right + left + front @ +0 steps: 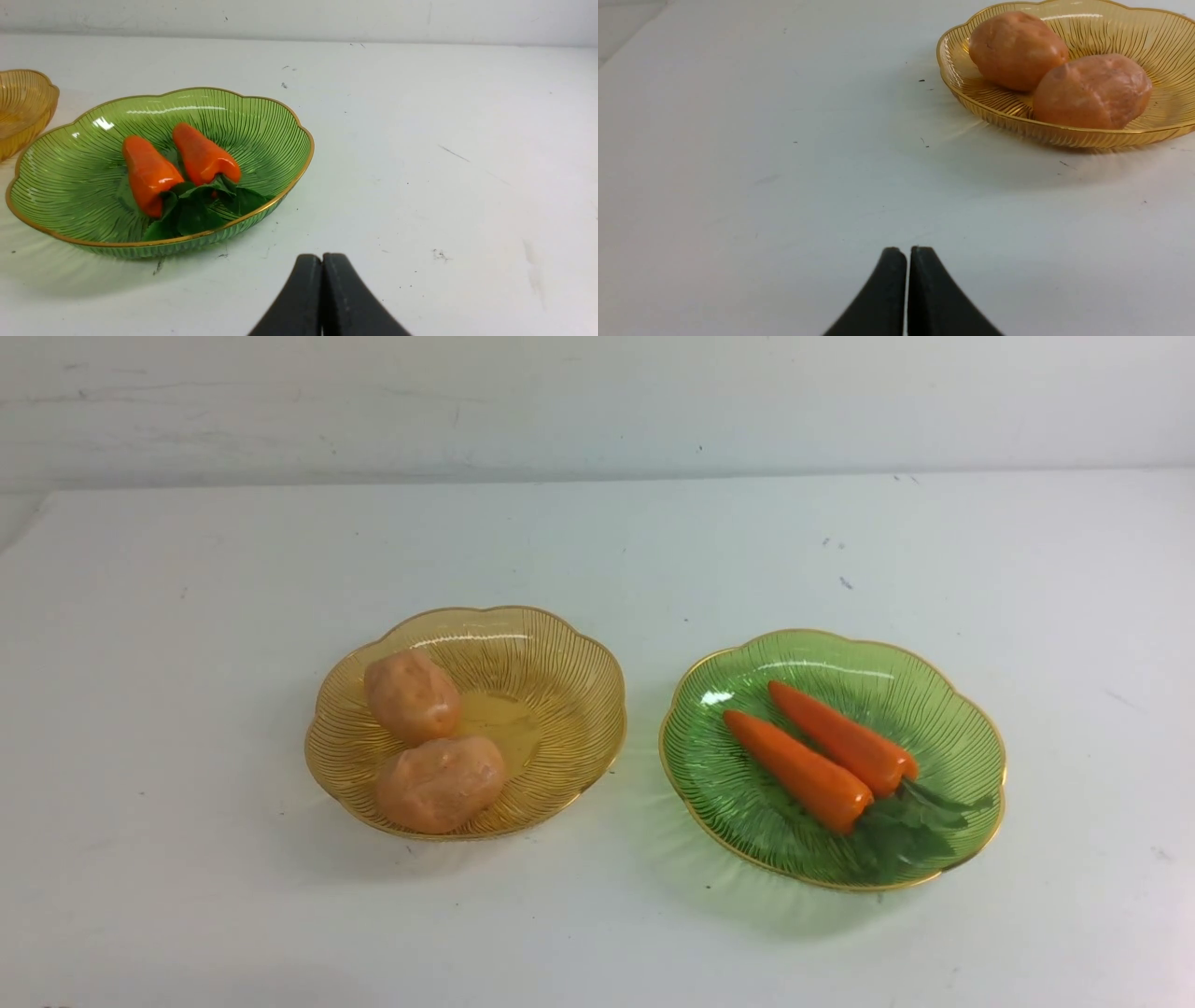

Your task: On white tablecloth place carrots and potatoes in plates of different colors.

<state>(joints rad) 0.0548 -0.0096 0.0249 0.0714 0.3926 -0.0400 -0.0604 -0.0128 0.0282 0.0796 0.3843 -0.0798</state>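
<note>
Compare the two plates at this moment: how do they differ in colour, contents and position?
The amber plate sits on the robot's left; the green plate sits on its right. The amber plate holds two potatoes; the green plate holds two carrots lying side by side. Both are ribbed, scalloped and gold-edged, similar in size, resting on the white tablecloth.

Left hand closed and empty, right hand closed and empty

Test-bench setting: plain white smooth tablecloth covers the bench; bare scuffed white wall along its far edge.
</note>
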